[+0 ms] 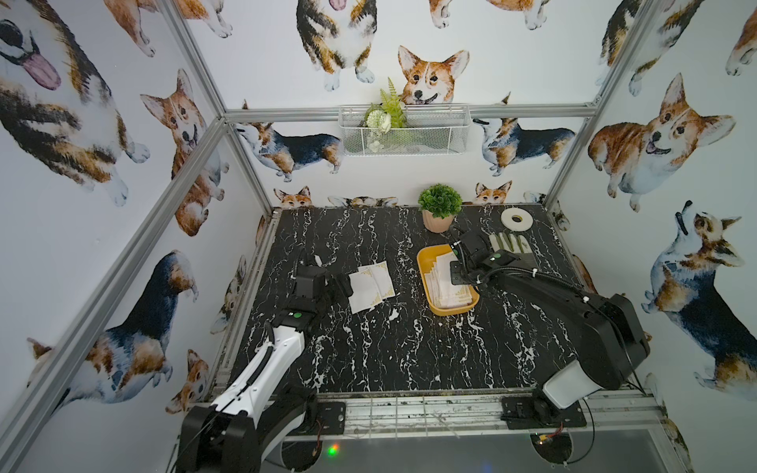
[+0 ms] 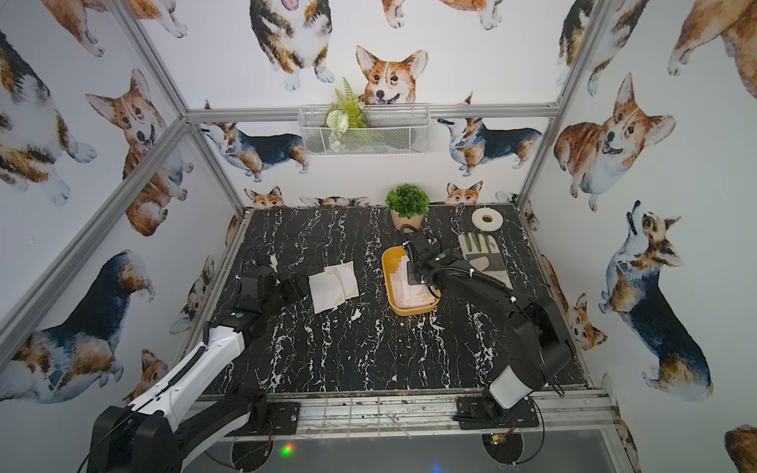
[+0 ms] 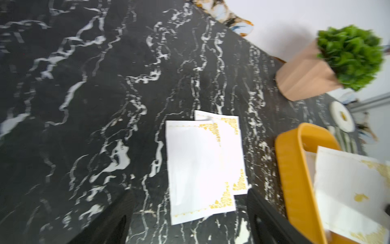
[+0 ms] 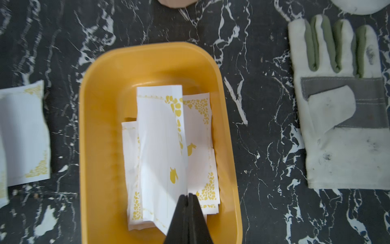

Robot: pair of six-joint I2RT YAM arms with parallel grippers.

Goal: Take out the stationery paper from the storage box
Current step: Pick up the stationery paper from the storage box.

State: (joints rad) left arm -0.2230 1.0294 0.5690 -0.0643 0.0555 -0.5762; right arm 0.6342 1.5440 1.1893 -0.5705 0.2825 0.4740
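Right gripper (image 4: 187,199) closed inside shallow yellow-orange plastic storage box (image 4: 101,131).
It seemingly pinches white, gold-cornered stationery paper (image 4: 160,137); left gripper (image 3: 190,202) gapes beside two loose sheets (image 3: 196,169).

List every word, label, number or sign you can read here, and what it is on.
None: no readable text in any view.
The stationery paper: gold corner ornaments and a small gold motif only, no letters.
The storage box, glove and tape roll: no print visible.
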